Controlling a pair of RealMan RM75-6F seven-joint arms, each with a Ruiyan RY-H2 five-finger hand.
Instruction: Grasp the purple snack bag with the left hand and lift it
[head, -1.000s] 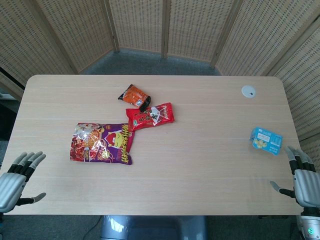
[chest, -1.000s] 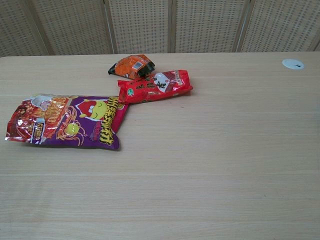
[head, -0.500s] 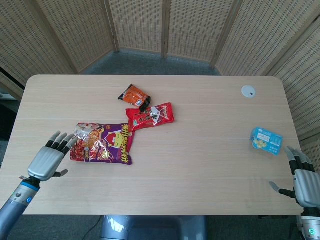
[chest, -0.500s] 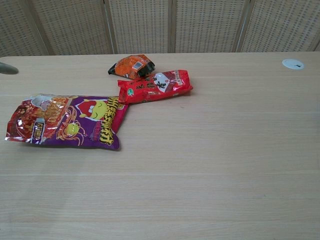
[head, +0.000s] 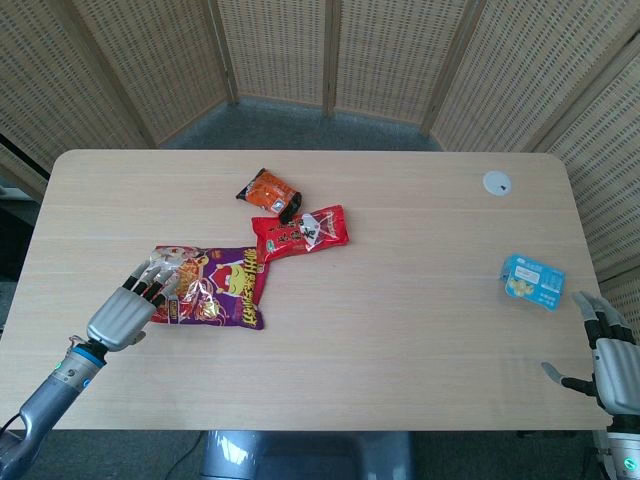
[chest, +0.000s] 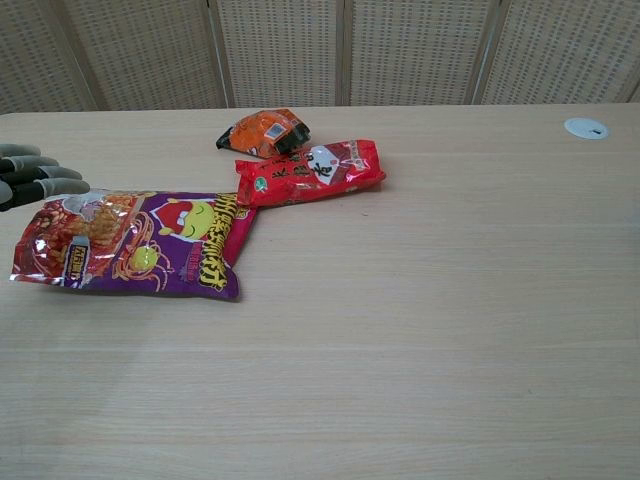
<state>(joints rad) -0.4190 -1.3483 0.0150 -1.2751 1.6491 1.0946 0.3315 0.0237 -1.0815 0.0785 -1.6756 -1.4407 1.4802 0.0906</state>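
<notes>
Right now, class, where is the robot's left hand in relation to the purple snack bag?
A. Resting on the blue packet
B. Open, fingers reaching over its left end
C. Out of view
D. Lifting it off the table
B: the left hand is open, fingers spread over the left end of the purple snack bag, which lies flat on the table.

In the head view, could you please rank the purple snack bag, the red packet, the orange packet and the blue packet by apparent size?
1. purple snack bag
2. red packet
3. orange packet and blue packet: too alike to rank.

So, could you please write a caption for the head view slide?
Left hand open, fingers over the purple bag end, not yet gripping; right hand idle at the table edge.
</notes>
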